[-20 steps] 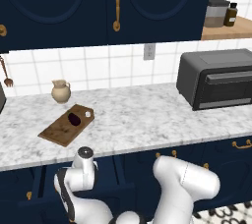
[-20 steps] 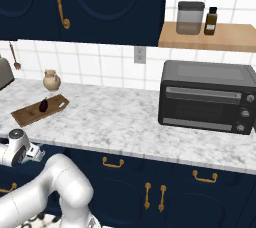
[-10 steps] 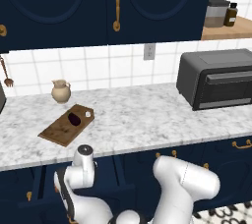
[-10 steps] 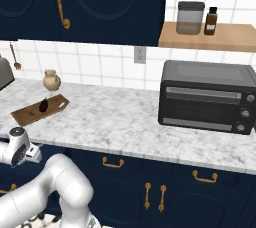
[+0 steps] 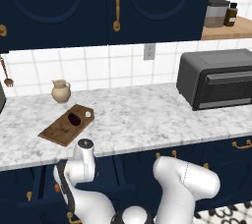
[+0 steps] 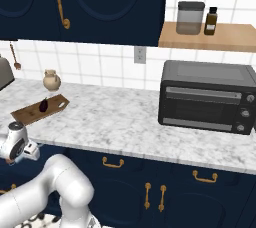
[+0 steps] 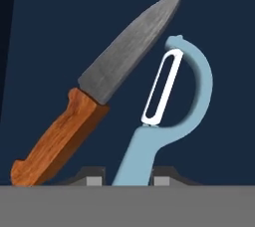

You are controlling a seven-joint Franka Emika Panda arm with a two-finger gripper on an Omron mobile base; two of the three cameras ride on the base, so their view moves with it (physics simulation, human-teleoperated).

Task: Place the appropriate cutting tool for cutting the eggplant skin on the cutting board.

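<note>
Your gripper [image 7: 122, 180] has its jaws open around the light-blue handle of the peeler [image 7: 172, 116], with the orange-handled knife [image 7: 97, 89] just beside it on a dark blue surface. Farther off, the cutting board [image 5: 63, 126] lies near the counter's [image 5: 147, 120] left end, the eggplant [image 5: 74, 118] resting on it.

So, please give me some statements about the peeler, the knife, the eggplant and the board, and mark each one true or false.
1. The gripper has its fingertips on either side of the peeler's blue handle. True.
2. The knife has a blue handle. False: it is orange-brown wood.
3. The eggplant lies on the cutting board. True.
4. The peeler already rests on the board. False: it lies beside the knife on a dark blue surface.
</note>
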